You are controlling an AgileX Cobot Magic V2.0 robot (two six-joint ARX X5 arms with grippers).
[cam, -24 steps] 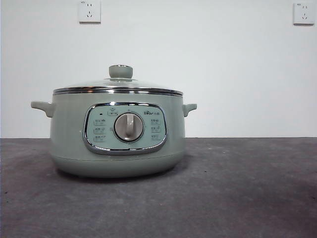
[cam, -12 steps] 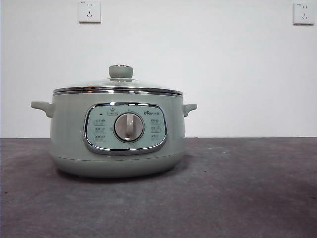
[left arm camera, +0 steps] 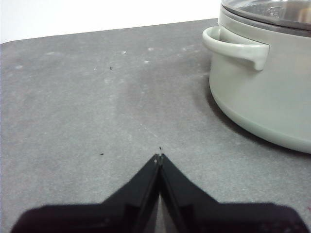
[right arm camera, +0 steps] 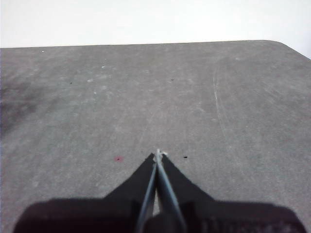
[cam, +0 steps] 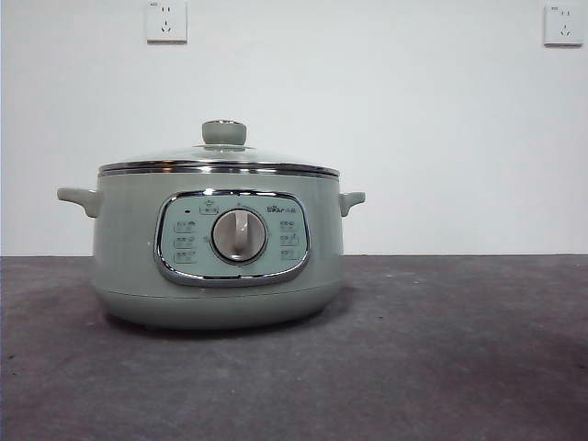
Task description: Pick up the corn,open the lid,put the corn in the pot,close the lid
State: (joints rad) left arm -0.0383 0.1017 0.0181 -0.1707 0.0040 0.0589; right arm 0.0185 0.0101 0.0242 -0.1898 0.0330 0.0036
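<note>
Corn is in no view; the pot [left arm camera: 265,82], lid [cam: 219,158] on, stands beside the clenched left end effector [left arm camera: 159,159]; the right end effector [right arm camera: 157,155], also clenched, sees only worktop [right arm camera: 194,97].

Lid [cam: 219,158] on pot [cam: 129,248]; pot on table [cam: 459,349], left of ctr.

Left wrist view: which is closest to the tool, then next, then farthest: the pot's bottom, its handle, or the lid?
From the left tool, shut over bare table:
1. The pot's bottom edge, nearest, low beside the tool.
2. The handle, farther, sticking out higher up.
3. The lid, farthest, on top of the pot.
</note>
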